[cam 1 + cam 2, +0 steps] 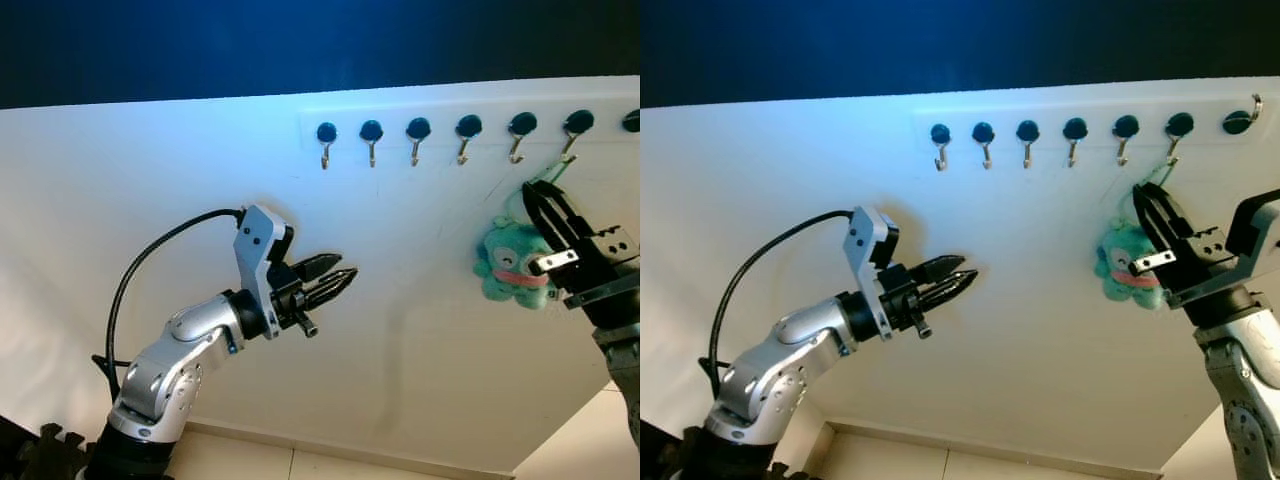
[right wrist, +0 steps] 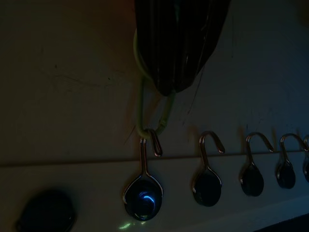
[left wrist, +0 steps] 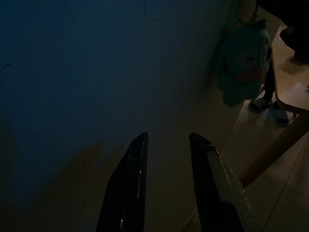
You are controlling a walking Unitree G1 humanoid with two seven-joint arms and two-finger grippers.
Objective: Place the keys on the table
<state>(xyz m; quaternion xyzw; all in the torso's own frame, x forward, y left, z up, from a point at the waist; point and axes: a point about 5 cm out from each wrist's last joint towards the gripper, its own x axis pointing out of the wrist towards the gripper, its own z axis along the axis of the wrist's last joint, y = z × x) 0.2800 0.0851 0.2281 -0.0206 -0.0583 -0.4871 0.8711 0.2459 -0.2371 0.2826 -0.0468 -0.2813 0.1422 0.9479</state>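
Seven hooks (image 1: 418, 133), one plush keyring (image 1: 512, 262); right claw (image 2: 175, 72) pinched on its loop (image 2: 141, 108), left claw (image 1: 340, 280) slightly parted, empty.

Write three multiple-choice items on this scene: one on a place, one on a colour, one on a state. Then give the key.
1. Where does the green loop hang?
A. on a wall hook
B. on a table
C. on the floor

2. What colour is the plush toy?
A. red
B. teal
C. yellow

3. How is the right gripper?
A. open, far from the wall
B. hanging at the robot's side
C. shut on the loop

Key: 1 A, the loop sits over the hook. 2 B, its body is teal. 3 C, the fingers are closed around the loop.
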